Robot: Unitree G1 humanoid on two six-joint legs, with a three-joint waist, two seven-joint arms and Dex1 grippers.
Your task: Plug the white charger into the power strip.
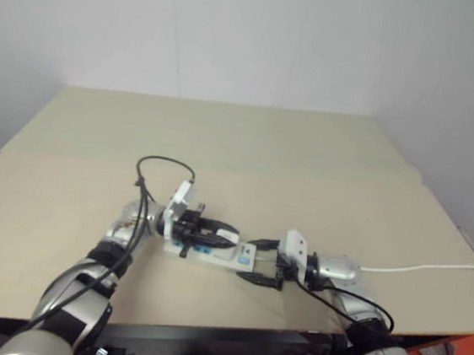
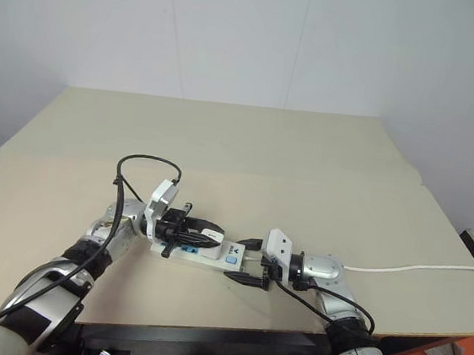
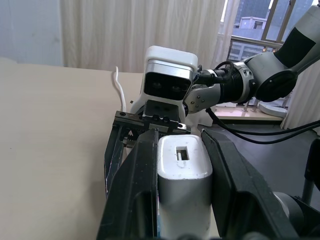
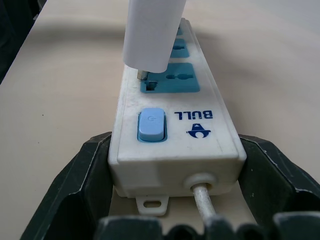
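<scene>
Left gripper grasping white charger, prongs at socket (not yet in), right gripper clamping power strip, cord trailing

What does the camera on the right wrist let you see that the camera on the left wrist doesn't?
Right wrist view: the power strip gripped at its switch end, its blue switch, blue sockets, cord, and the metal prongs sitting at the nearest socket, not yet in.

Left wrist view: the left gripper shut on the charger's sides, and the right gripper beyond it.

Both show the white charger, from opposite ends.
</scene>
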